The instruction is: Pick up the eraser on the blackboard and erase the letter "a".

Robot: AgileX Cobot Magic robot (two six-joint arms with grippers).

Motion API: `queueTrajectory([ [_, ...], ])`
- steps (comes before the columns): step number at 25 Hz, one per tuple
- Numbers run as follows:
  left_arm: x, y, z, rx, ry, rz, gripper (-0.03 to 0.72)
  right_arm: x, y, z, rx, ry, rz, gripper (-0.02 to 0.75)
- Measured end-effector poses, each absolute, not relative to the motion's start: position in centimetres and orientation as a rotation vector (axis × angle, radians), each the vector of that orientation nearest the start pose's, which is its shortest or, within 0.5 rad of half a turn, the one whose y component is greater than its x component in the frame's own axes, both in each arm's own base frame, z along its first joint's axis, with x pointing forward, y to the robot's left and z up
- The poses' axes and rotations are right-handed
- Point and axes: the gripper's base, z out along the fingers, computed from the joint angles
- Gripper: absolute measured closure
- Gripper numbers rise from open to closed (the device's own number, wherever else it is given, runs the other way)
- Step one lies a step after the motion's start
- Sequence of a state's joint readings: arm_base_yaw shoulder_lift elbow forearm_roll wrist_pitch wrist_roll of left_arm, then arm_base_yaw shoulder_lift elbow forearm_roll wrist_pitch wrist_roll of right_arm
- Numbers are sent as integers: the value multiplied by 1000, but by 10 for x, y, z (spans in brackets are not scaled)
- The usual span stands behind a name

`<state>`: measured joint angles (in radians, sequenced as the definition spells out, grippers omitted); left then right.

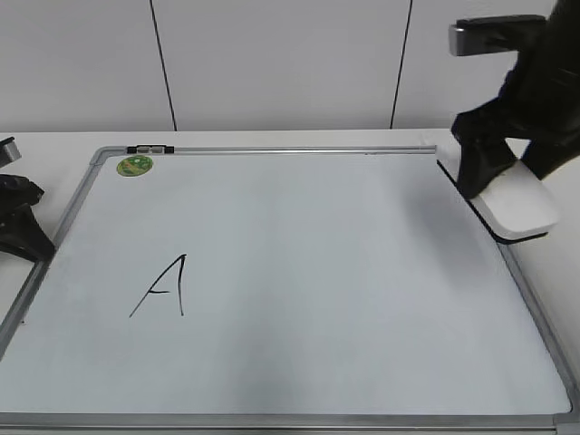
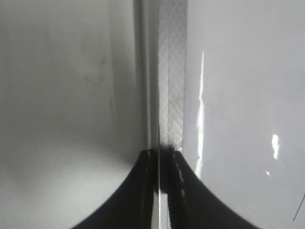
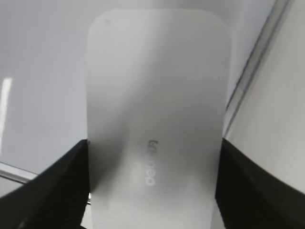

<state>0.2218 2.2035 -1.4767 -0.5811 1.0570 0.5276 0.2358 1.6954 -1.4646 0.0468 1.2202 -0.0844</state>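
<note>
The blackboard is a white board with a silver frame, lying flat on the table. The white eraser is over the board's right frame edge, its dark underside showing. My right gripper is shut on the eraser; in the right wrist view the black fingers press both long sides of the eraser. It does not touch the board. No small letter "a" shows anywhere on the board. My left gripper is shut and empty at the board's left frame.
A large capital "A" is drawn at the board's left centre. A green round magnet sits in the far left corner, with a black clip on the top frame. White table lies beyond the frame.
</note>
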Motion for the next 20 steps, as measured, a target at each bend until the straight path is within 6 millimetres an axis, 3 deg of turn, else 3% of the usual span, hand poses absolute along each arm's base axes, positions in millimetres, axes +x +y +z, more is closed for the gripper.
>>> queueTrajectory([
  [6,408,47,116,-27,2983,-756,655,346,42,275,-203,2923,78,193],
  [9,408,47,116,-27,2983,-756,655,358,28,256,-121,2949,90,193],
  [17,408,47,116,-26,2984,-758,655,386,22,188,-29,3041,156,193],
  [20,408,47,116,-26,2984,-758,655,394,24,173,-13,3046,171,193],
])
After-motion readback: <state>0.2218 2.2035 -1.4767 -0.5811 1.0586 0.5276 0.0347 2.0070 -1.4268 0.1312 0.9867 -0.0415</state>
